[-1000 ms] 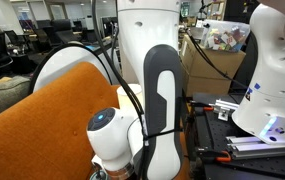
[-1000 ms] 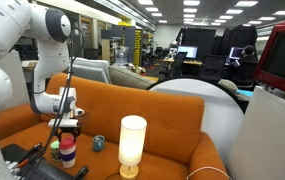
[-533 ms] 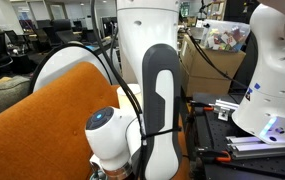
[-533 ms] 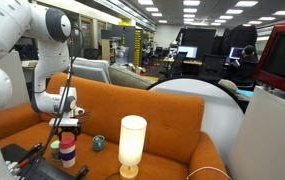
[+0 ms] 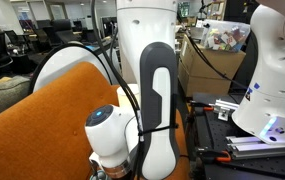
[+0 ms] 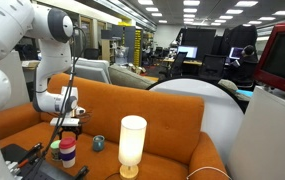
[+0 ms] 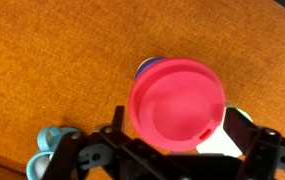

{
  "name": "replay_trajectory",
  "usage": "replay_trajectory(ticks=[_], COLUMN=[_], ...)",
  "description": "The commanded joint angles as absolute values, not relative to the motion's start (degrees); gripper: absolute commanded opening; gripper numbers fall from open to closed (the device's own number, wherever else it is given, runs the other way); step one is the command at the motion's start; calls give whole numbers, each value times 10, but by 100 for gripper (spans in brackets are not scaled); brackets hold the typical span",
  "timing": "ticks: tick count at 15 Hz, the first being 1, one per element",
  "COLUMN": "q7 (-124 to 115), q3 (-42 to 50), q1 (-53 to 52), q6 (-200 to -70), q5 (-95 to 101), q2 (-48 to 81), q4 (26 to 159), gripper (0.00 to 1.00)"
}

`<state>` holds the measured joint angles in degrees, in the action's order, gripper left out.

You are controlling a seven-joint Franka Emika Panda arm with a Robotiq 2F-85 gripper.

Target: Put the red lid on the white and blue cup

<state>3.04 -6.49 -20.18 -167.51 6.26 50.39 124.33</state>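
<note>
In the wrist view my gripper (image 7: 174, 124) is open above the red lid (image 7: 177, 98), a round piece seen between the two black fingers. A sliver of the cup's blue rim (image 7: 146, 68) shows just past the lid's upper left edge; the lid hides the remainder of the cup. In an exterior view the gripper (image 6: 70, 126) hangs directly over the white and blue cup (image 6: 68, 153), which stands upright on the orange couch seat (image 6: 172, 125). The lid sits on the cup.
A white lamp (image 6: 132, 145) stands on the seat beside the cup, with a small teal cup (image 6: 99, 143) between them, also seen in the wrist view (image 7: 47, 140). A green object (image 6: 54, 148) sits by the cup. My arm (image 5: 157, 110) fills an exterior view.
The arm has shifted very slightly; the gripper stays over the cup with the lid on it.
</note>
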Motion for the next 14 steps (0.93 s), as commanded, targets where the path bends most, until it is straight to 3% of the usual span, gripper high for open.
replay_trajectory(ticks=[1,14], q7=[35,29], q3=[-76,-93], q1=[-185,-216], q6=[-1683,-1768], q5=[70,70], q2=[487,402], q4=[1258,1365], gripper=[100,100])
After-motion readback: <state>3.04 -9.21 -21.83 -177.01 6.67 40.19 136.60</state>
